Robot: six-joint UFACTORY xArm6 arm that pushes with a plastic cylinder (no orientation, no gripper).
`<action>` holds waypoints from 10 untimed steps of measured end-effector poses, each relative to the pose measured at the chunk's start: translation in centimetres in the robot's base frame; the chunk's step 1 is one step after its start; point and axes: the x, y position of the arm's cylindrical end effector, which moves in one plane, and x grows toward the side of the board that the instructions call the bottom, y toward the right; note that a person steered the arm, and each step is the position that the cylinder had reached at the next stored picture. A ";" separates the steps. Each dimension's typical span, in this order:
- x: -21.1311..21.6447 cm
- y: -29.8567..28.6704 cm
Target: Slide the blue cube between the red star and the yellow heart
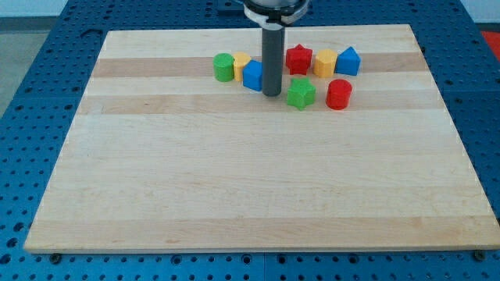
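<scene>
My tip [272, 94] rests on the board near the view's top middle. The blue cube [252, 75] sits right against the rod's left side. A yellow block [241, 63], likely the heart, lies just behind and left of the cube, touching it. The red star [298, 58] lies to the right of the rod, a little toward the view's top. The rod stands between the blue cube and the red star.
A green cylinder [224, 67] is left of the yellow block. A green star [301, 94] and a red cylinder [339, 94] lie right of my tip. A yellow block [325, 62] and a blue block [348, 61] sit right of the red star. The wooden board [250, 187] lies on a blue perforated table.
</scene>
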 end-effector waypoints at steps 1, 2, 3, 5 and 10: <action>0.0 -3.8; 1.0 -5.9; 2.6 -8.3; -0.4 -6.8; -4.0 -1.9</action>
